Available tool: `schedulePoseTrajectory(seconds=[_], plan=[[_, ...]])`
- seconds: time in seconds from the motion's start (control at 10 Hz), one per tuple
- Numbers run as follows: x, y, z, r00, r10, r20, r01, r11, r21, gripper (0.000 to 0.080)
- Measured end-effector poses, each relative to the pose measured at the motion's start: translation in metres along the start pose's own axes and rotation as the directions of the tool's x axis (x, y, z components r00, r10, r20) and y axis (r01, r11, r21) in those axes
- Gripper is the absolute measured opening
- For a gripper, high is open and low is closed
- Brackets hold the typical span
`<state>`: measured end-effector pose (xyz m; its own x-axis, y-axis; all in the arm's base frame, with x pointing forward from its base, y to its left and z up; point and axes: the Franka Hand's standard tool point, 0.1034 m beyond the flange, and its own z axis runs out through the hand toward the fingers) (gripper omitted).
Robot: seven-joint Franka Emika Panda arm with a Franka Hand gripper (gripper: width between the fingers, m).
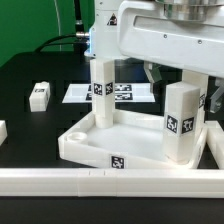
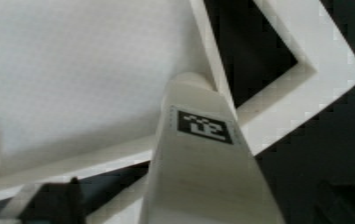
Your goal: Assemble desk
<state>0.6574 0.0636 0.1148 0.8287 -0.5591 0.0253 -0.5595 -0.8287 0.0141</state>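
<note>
Gripper (image 2: 200, 212) wide open astride upright leg (image 2: 206, 150), its tips cut off, tabletop (image 2: 85, 80) blurred.

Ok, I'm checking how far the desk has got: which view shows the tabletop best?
The exterior view: most of the tabletop shows there, raised rim included, with three upright legs standing on it. The wrist view gives only part of its floor and rim, behind a close-up of one leg.

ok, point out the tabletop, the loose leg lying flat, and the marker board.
tabletop (image 1: 135, 135), exterior view, bare floor of the tray.
loose leg (image 1: 40, 94), exterior view, its top face.
marker board (image 1: 75, 93), exterior view, plain white margin clear of the tags.
</note>
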Motion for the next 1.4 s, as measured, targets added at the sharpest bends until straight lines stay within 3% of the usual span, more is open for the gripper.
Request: schedulePoseTrajectory(seconds=[0.2, 0.4, 0.6, 1.0, 1.1, 1.2, 1.3, 1.4], plan=[[0.0007, -0.0029, 0.0000, 0.979, -0.204, -0.015, 0.204, 0.979, 0.004, 0.0649], [0.0035, -0.0037, -0.0008, 0.904, -0.427, -0.032, 0.427, 0.904, 0.002, 0.0649], [0.0046, -0.0028, -0.0014, 0.779, -0.626, -0.031, 0.626, 0.780, -0.021, 0.0649], [0.0071, 0.0002, -0.0014, 0.649, -0.761, -0.022, 0.759, 0.649, -0.048, 0.0649], [0.0070, 0.0005, -0.0008, 0.639, -0.769, -0.020, 0.768, 0.639, -0.049, 0.0522], [0.0071, 0.0006, -0.0007, 0.642, -0.767, -0.020, 0.765, 0.642, -0.049, 0.0522], [0.0071, 0.0007, -0.0006, 0.642, -0.766, -0.020, 0.765, 0.642, -0.049, 0.0383], [0.0068, 0.0007, -0.0004, 0.649, -0.761, -0.019, 0.760, 0.649, -0.048, 0.0292]])
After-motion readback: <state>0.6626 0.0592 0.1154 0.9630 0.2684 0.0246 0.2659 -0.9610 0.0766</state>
